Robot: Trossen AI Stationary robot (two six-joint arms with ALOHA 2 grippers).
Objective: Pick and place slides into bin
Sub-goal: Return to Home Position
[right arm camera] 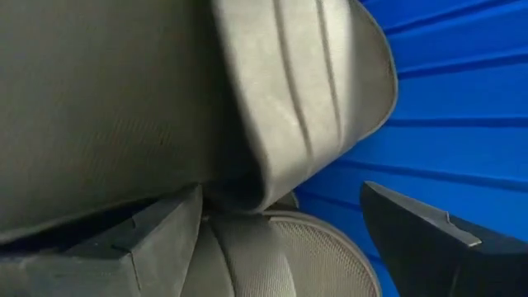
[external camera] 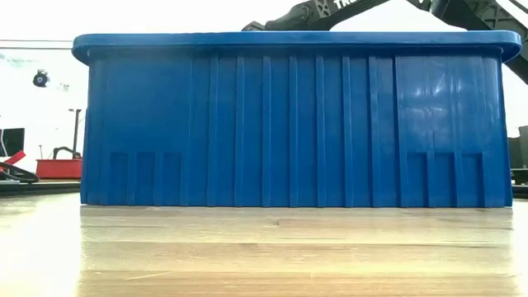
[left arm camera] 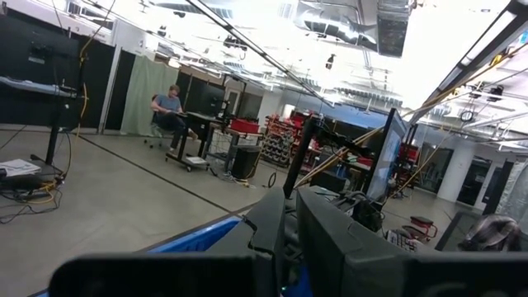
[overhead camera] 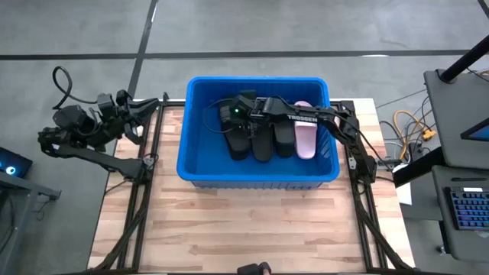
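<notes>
Rubber slides (overhead camera: 262, 141) in the bin (overhead camera: 258, 79), under the spread right pincer (overhead camera: 227, 116), look light and bendy, best gripped by the strap; left arm (overhead camera: 84, 134) waits beside the bin.

Blue bin (overhead camera: 200, 145) upright. Inside, in a row: several black slides (overhead camera: 262, 145), one pale pink slide (overhead camera: 306, 142) at right end.

A pale wooden butcher-block bench (overhead camera: 252, 229) carries everything. A large rectangular bright blue plastic bin (overhead camera: 258, 181) sits flat on it.
</notes>
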